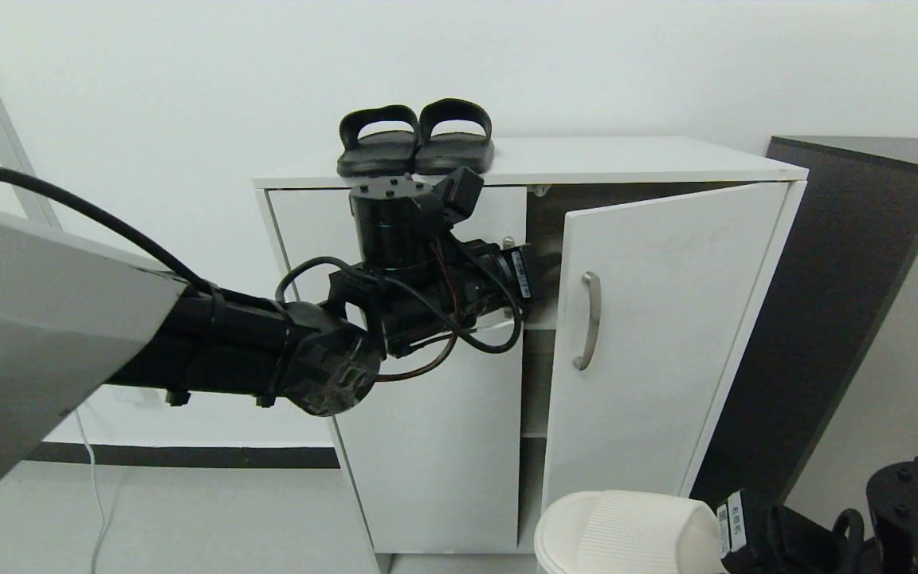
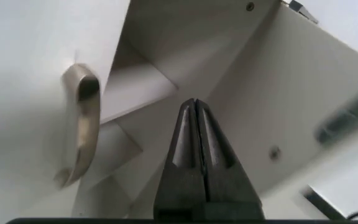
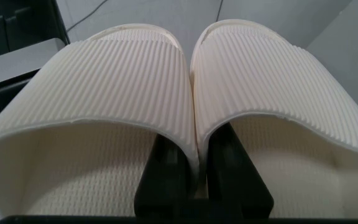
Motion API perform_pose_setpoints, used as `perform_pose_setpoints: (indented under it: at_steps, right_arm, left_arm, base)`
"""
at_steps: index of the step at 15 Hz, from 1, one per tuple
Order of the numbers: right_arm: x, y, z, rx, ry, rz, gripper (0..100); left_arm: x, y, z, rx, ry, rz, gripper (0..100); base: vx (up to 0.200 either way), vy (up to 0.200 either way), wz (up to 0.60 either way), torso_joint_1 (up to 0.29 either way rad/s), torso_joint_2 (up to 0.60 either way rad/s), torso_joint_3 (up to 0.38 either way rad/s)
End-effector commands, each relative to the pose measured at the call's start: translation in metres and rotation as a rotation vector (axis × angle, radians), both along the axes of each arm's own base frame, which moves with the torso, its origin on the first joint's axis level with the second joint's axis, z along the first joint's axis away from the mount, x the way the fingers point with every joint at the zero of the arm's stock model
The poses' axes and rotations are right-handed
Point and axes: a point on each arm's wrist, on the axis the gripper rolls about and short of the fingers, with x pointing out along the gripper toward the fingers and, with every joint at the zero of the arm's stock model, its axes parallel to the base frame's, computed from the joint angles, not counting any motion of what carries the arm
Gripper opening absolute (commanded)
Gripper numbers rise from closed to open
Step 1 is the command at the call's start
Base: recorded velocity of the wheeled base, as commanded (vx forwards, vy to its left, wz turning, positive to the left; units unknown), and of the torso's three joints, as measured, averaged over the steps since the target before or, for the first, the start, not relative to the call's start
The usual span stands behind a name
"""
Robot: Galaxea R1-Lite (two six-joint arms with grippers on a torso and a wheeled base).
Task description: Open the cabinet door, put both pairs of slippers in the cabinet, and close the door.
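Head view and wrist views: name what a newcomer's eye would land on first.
A pair of black slippers sits on top of the white cabinet, whose right door stands ajar. The shut left hand is at the gap beside that door's handle, and the right hand, low in front, grips a pair of white slippers.

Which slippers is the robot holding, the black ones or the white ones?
The white slippers, pinched in the right gripper; the black slippers sit on top of the cabinet, untouched.
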Motion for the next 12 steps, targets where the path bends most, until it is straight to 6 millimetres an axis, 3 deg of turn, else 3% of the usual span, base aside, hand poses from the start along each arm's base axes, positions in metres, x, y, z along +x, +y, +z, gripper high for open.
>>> perform_pose_setpoints:
  at_steps: [1, 3, 7, 12]
  right_arm:
    - [-0.001, 0.001, -0.001, -0.004, 0.003, 0.008, 0]
    - [-0.003, 0.002, -0.001, -0.004, 0.003, 0.022, 0]
    - [-0.004, 0.002, -0.002, -0.008, 0.007, 0.025, 0]
    - [-0.008, 0.002, -0.004, -0.013, 0.011, 0.039, 0]
  left_arm:
    - [0.01, -0.007, -0.011, -0.004, 0.029, -0.001, 0]
    - [0.01, -0.007, -0.01, -0.009, 0.031, -0.008, 0]
    - [0.008, -0.006, -0.011, -0.018, 0.017, -0.002, 0]
    - [-0.047, -0.035, -0.01, -0.056, -0.035, -0.168, 0]
  base:
    - [0.0, 0.0, 0.0, 0.0, 0.0, 0.0]
    - [0.0, 0.0, 0.0, 0.0, 0.0, 0.0]
    - [-0.2, 0.0, 0.0, 0.001, 0.0, 0.005]
    - [-0.2, 0.0, 0.0, 0.0, 0.0, 0.001]
